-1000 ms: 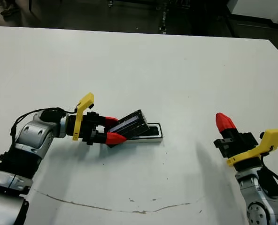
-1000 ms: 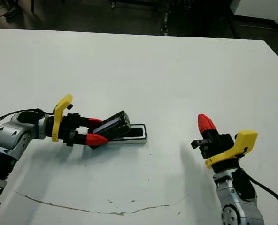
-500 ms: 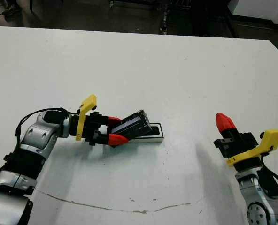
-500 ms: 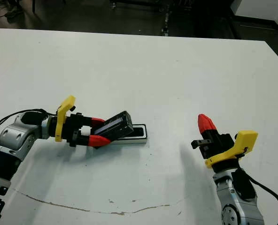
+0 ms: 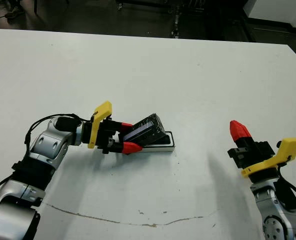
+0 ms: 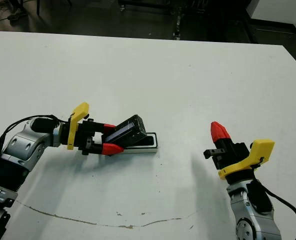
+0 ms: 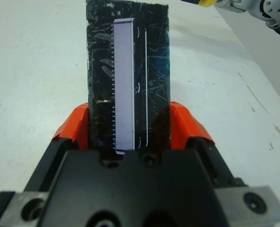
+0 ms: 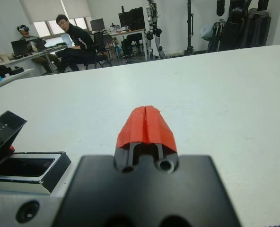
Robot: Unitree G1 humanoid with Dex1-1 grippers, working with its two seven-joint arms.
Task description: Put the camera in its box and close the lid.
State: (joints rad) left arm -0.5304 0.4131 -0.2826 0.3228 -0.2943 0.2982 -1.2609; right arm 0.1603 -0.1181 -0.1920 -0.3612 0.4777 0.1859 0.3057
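Lid [image 5: 147, 131] w/ pale strip, illegible marks, in left fingers [image 5: 131, 147], tilted over box [image 5: 164, 145].

A: Does any surface carry legible text, a label, a brand or a number?

B: None can be read. The lid [image 7: 128, 80] bears a pale strip edged with fine tick-like marks and a few small pale marks beside it, too small to make out as characters.

A: And the box [image 8: 29, 171]?

B: Unmarked.
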